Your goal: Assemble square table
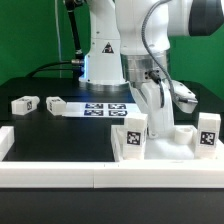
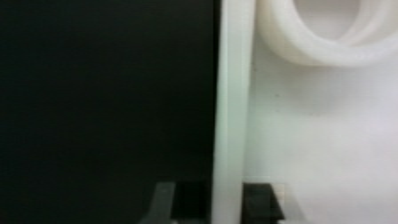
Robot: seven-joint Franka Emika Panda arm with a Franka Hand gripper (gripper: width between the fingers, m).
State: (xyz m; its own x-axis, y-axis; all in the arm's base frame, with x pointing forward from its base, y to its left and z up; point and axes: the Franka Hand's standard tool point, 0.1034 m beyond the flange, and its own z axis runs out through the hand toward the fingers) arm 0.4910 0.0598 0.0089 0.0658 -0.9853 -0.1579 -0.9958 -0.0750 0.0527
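The white square table top (image 1: 172, 148) lies at the front on the exterior view's right. Two tagged white legs stand upright on it, one (image 1: 133, 132) nearer the middle and one (image 1: 208, 130) at the right edge. My gripper (image 1: 160, 118) reaches straight down between them onto the top. In the wrist view my two dark fingers (image 2: 171, 203) straddle the top's raised rim (image 2: 224, 110) and are closed on it. A round corner socket (image 2: 320, 35) shows beside the rim. Two loose tagged legs (image 1: 25, 103) (image 1: 55, 103) lie on the black table at the left.
The marker board (image 1: 105, 108) lies flat in the middle at the back, in front of the arm's base. Long white border rails run along the front (image 1: 60, 172) and the left (image 1: 5, 142) of the table.
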